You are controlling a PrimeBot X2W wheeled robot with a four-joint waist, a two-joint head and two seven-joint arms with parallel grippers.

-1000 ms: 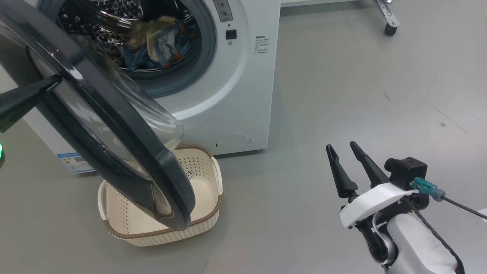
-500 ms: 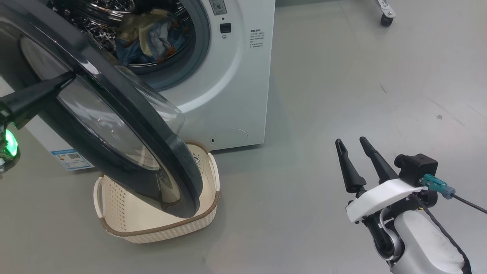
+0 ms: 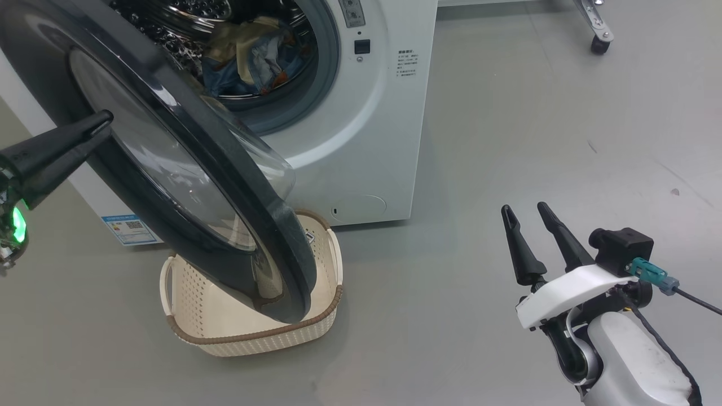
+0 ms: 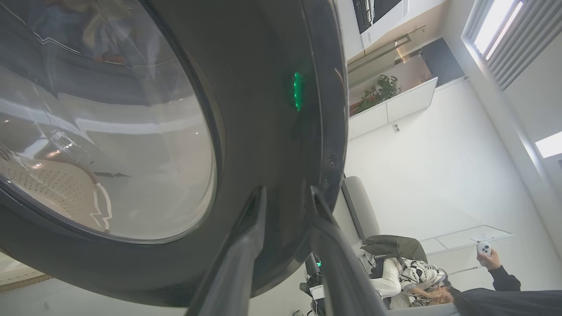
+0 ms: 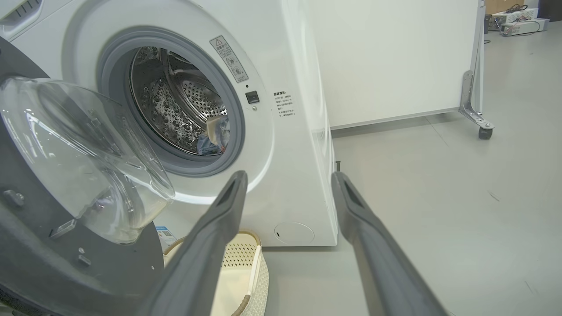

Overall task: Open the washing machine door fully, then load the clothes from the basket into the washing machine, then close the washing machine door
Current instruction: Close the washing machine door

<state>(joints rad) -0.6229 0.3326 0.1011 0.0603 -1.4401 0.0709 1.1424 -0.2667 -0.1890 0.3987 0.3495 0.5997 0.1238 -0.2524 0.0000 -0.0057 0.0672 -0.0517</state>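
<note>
The washing machine [image 3: 372, 141] stands with its door [image 3: 285, 265] swung partway out over the basket [image 3: 225, 334]. Blue and cream clothes [image 3: 254, 56] lie in the drum, also seen in the right wrist view [image 5: 215, 136]. What shows of the basket holds nothing. My left gripper [image 3: 104, 119] rests its tips against the door's outer black rim [image 4: 263, 109]; its fingers [image 4: 254, 206] stand a little apart with nothing between them. My right gripper [image 3: 523, 208] hovers open over the floor to the machine's right, empty. The door's glass bowl [image 5: 79, 149] faces the drum.
A blue label [image 3: 128, 228] sits at the machine's lower left corner. A caster [image 3: 599, 45] of a white panel stands at the back right. Grey floor [image 3: 536, 141] stretches right of the machine. A seated person [image 4: 408, 276] and a hand holding a controller [image 4: 485, 250] appear behind the door.
The head camera has shifted, so the whole picture moved. My left finger stays against the door's outer face, and more of that face shows now. The right gripper holds still and open.
</note>
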